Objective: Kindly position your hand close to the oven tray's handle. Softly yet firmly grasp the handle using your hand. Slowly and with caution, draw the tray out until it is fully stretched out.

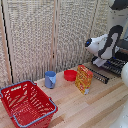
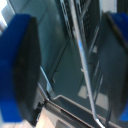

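In the exterior view, the tray (image 1: 106, 70), a dark rack of thin parallel bars, sticks out at the exterior view's right over the wooden table. The white arm reaches down to it, and my gripper (image 1: 98, 61) sits at the tray's near end. The oven is mostly hidden behind the arm at the frame's edge. In the wrist view, my gripper (image 2: 70, 65) is open. Its blue-tipped fingers (image 2: 22, 70) stand wide apart on either side of a thin shiny metal bar (image 2: 82, 55) of the tray. The bar runs between the fingers and neither pad touches it.
A red basket (image 1: 27, 102) stands at the exterior view's front left. A blue cup (image 1: 50, 79), a red bowl (image 1: 70, 75) and an orange-yellow box (image 1: 84, 79) stand mid-table (image 1: 95, 110), just to the tray's left. A wicker screen (image 1: 50, 30) closes the back.
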You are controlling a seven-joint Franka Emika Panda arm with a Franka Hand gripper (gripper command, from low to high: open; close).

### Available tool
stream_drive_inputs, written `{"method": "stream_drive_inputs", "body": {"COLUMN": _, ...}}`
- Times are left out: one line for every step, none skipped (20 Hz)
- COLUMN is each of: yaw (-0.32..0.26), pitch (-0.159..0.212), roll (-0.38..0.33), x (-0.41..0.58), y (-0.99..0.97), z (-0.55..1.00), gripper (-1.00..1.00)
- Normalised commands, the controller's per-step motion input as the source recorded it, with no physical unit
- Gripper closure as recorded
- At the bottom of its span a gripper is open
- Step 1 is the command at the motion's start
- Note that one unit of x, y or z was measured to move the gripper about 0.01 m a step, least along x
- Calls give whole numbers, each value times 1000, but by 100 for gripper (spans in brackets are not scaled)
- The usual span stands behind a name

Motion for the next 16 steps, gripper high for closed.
{"method": "stream_drive_inputs", "body": {"yaw": 0, "pitch": 0, "roll": 2, "x": 0, "y": -146, "z": 23, "gripper": 100}}
{"method": "stream_drive_inputs", "body": {"yaw": 0, "pitch": 0, "roll": 0, "x": 0, "y": -117, "z": 31, "gripper": 100}}
{"method": "stream_drive_inputs", "body": {"yaw": 0, "pitch": 0, "roll": 0, "x": 0, "y": -77, "z": 43, "gripper": 100}}
{"method": "stream_drive_inputs", "body": {"yaw": 0, "pitch": 0, "roll": 0, "x": 0, "y": -69, "z": 74, "gripper": 100}}
{"method": "stream_drive_inputs", "body": {"yaw": -4, "pitch": 0, "roll": 5, "x": 0, "y": -60, "z": 89, "gripper": 100}}
{"method": "stream_drive_inputs", "body": {"yaw": -13, "pitch": -5, "roll": 3, "x": 0, "y": -20, "z": 83, "gripper": 100}}
{"method": "stream_drive_inputs", "body": {"yaw": -26, "pitch": -1, "roll": 5, "x": 0, "y": 0, "z": 94, "gripper": 100}}
{"method": "stream_drive_inputs", "body": {"yaw": -35, "pitch": 0, "roll": 0, "x": 0, "y": 0, "z": 77, "gripper": 100}}
{"method": "stream_drive_inputs", "body": {"yaw": -50, "pitch": 0, "roll": 0, "x": 0, "y": 0, "z": 23, "gripper": 100}}
{"method": "stream_drive_inputs", "body": {"yaw": -61, "pitch": 0, "roll": 0, "x": 0, "y": 0, "z": 0, "gripper": 100}}
{"method": "stream_drive_inputs", "body": {"yaw": -66, "pitch": 0, "roll": 0, "x": 0, "y": 0, "z": 0, "gripper": 100}}
{"method": "stream_drive_inputs", "body": {"yaw": -104, "pitch": 0, "roll": 10, "x": 0, "y": 37, "z": -26, "gripper": 100}}
{"method": "stream_drive_inputs", "body": {"yaw": -139, "pitch": 0, "roll": 14, "x": 0, "y": 203, "z": -100, "gripper": 100}}
{"method": "stream_drive_inputs", "body": {"yaw": -164, "pitch": 0, "roll": 0, "x": 0, "y": 397, "z": -174, "gripper": 100}}
{"method": "stream_drive_inputs", "body": {"yaw": -181, "pitch": 0, "roll": 0, "x": 3, "y": 597, "z": -174, "gripper": 100}}
{"method": "stream_drive_inputs", "body": {"yaw": -189, "pitch": 0, "roll": 0, "x": 0, "y": 703, "z": -166, "gripper": 100}}
